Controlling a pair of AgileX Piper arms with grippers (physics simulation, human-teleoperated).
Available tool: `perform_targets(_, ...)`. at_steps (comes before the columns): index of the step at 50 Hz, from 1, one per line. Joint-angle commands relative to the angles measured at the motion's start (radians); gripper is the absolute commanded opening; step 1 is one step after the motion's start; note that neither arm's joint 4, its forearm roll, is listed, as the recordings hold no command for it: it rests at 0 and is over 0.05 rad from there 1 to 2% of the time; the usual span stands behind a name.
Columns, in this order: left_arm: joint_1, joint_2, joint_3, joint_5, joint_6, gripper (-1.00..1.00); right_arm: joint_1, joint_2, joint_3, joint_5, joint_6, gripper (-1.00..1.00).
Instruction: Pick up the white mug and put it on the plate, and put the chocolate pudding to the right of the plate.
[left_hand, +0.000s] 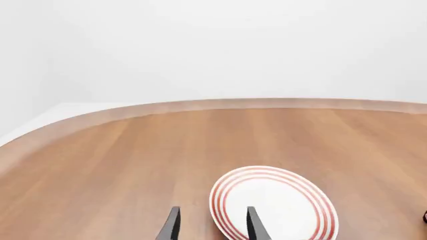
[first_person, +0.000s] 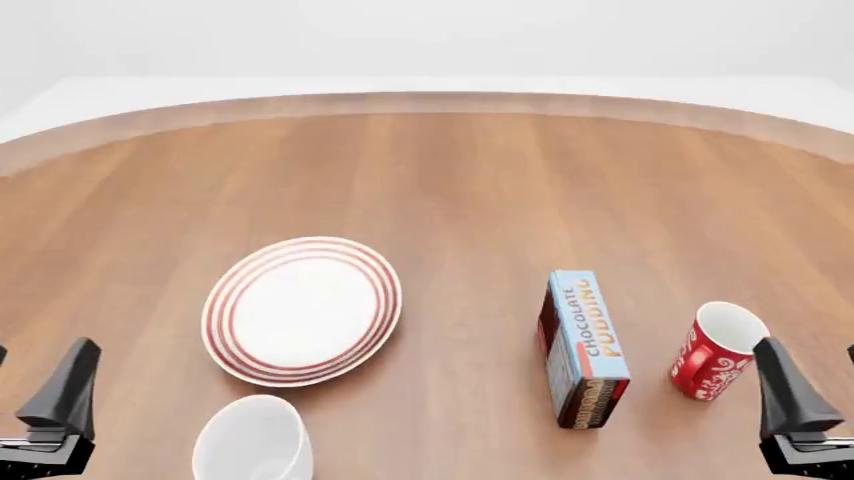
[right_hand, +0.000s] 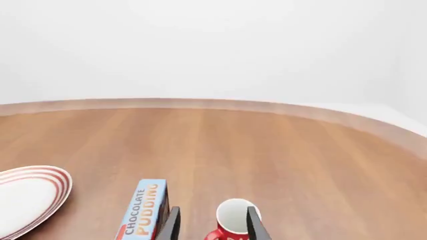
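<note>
Wooden worktop (first_person: 441, 180) seen from the front. The plate (first_person: 302, 310) lies left of centre, bare. The white mug (first_person: 254, 440) stands upright just beside the plate's near edge, apart from it. The chocolate pudding (first_person: 583, 348) lies right of the plate, with a red mug (first_person: 715, 350) further right. Left gripper (left_hand: 210, 225) and right gripper (right_hand: 210, 225) each hold nothing, jaws released.
</note>
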Motion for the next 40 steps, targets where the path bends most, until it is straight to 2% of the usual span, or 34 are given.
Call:
perform_targets(1,0.000,0.000,0.000,0.000,0.000,1.00,0.012,0.006,-0.006,0.001,-0.004,1.00)
perform_targets(4,0.000,0.000,0.000,0.000,0.000,1.00,0.023,0.033,-0.001,-0.008,-0.032,1.00)
perform_targets(12,0.000,0.000,0.000,0.000,0.000,1.00,0.043,0.033,-0.012,0.011,-0.050,1.00)
perform_targets(13,0.000,0.000,0.000,0.000,0.000,1.00,0.166,0.125,-0.081,0.041,-0.085,1.00)
perform_targets(36,0.000,0.000,0.000,0.000,0.000,1.00,0.248,0.196,-0.128,0.047,-0.103,1.00)
perform_targets(40,0.000,0.000,0.000,0.000,0.000,1.00,0.283,0.252,-0.158,0.045,-0.110,1.00)
